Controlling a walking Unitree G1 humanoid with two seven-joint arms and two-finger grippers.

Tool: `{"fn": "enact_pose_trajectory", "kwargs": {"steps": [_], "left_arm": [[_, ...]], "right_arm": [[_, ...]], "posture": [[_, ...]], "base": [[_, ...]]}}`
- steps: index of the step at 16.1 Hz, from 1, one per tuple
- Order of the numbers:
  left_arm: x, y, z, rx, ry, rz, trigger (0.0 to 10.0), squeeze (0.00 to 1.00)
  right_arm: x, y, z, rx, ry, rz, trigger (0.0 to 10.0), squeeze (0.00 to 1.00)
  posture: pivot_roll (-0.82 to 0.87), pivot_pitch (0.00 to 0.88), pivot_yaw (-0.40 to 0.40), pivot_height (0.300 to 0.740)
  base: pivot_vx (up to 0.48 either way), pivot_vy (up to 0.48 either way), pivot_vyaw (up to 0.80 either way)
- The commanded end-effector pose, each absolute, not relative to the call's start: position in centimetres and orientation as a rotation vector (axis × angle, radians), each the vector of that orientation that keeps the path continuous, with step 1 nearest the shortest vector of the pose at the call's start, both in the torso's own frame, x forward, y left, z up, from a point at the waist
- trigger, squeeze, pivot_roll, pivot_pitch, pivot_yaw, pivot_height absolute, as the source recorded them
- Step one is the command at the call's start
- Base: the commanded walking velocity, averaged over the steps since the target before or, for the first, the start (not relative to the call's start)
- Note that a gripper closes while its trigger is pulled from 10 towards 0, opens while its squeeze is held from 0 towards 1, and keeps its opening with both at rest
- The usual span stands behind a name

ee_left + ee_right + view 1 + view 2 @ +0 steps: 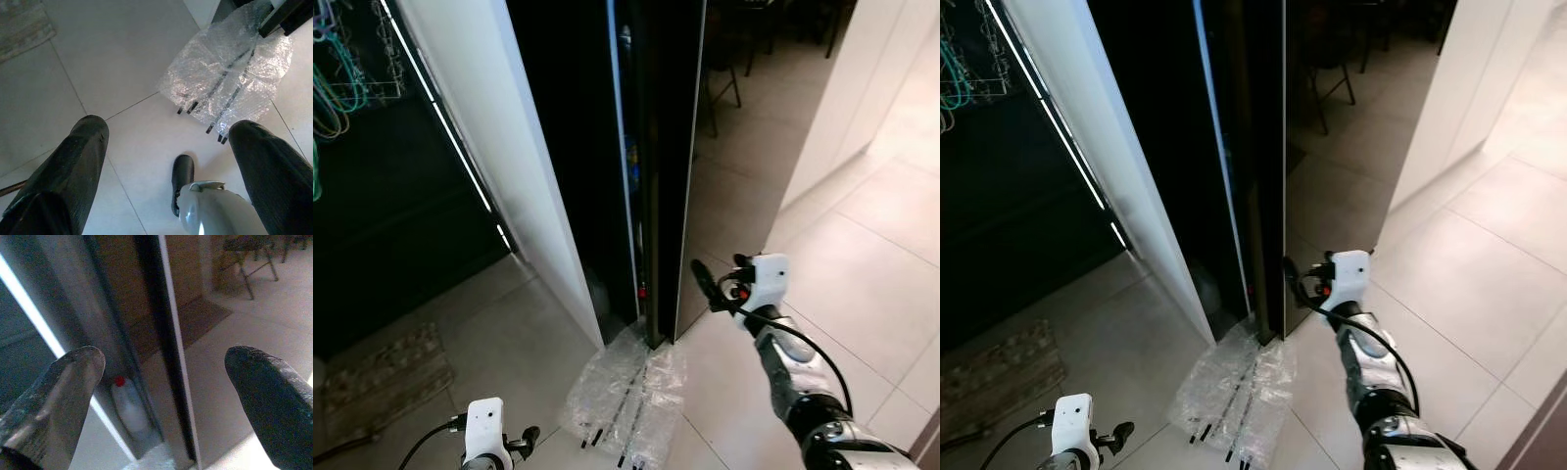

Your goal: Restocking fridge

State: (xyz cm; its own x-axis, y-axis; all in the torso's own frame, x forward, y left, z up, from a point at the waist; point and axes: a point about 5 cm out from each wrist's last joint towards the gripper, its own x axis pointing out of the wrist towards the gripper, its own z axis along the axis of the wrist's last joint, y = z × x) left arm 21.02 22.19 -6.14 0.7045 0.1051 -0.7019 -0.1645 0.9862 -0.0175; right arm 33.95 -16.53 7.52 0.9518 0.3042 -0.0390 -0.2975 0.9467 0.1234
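One sheet of bubble wrap [628, 394] lies on the tiled floor [862, 284] at the foot of the fridge door [664, 147], with a worn mat [382, 377] off to my left. I see the door tall, dark, glossy, standing upright and ajar. Inside the gap sits a white red-capped bottle [128, 406]. My right pincer [705, 284] hovers open beside the door edge; my left pincer [166, 161] hangs open low.

Pale tiled floor [862, 284] with thin grout lines runs under everything. A crumpled sheet of bubble wrap [628, 397] lies flat on it — crossed by dark strips, its far edge touching the foot of the dark fridge door [666, 166]. A patterned mat [382, 377] lies well apart, off to the left.
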Motion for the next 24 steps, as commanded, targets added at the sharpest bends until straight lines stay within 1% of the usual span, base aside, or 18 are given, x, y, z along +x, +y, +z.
{"fn": "enact_pose_trajectory", "kwargs": {"steps": [1,3,11,14,18,19,20,22,24], "left_arm": [[20.3,22.4,-6.6,-0.088,0.815,0.16,10.0,0.0],[20.3,22.4,-6.6,-0.086,0.817,0.161,10.0,0.0],[21.0,21.4,-6.4,-0.092,0.81,0.151,10.0,0.0],[19.9,22.3,-6.8,-0.094,0.818,0.163,10.0,0.0],[17.4,22.4,-7.8,-0.105,0.829,0.171,10.0,0.0],[17.4,22.4,-7.8,-0.105,0.829,0.171,10.0,0.0],[16.8,23.6,-7.7,-0.104,0.83,0.181,10.0,0.0],[16.7,25.3,-7.3,-0.099,0.826,0.195,10.0,0.0],[16.6,25.8,-7.2,-0.098,0.824,0.199,10.0,0.0]], "right_arm": [[33.7,-16.4,7.5,0.108,0.048,0.314,10.0,0.0],[33.7,-16.3,7.3,0.111,0.058,0.32,10.0,0.0],[33.6,-16.4,7.1,0.119,0.072,0.306,10.0,0.0],[33.5,-16.1,7.0,0.118,0.078,0.313,10.0,0.0],[33.4,-16.1,6.8,0.109,0.087,0.325,10.0,0.0],[33.4,-16.1,6.8,0.109,0.087,0.325,10.0,0.0],[33.3,-16.4,6.8,0.104,0.089,0.323,10.0,0.0],[33.4,-16.7,7.0,0.097,0.084,0.319,10.0,0.0],[33.6,-16.4,7.4,0.077,0.074,0.35,10.0,0.0]], "posture": [[0.04,0.065,0.073,0.74],[0.04,0.065,0.073,0.74],[0.04,0.07,0.068,0.74],[0.04,0.072,0.065,0.74],[0.04,0.072,0.065,0.74],[0.04,0.072,0.065,0.74],[0.04,0.072,0.065,0.74],[0.04,0.073,0.067,0.74],[0.03,0.074,0.068,0.74]], "base": [[0.0,0.0,0.76],[0.259,0.0,0.75],[0.264,0.0,0.0],[0.265,0.0,0.0],[0.0,0.0,0.0],[0.0,0.0,0.0],[0.0,0.0,0.0],[0.0,0.0,0.0],[0.0,0.0,0.0]]}}
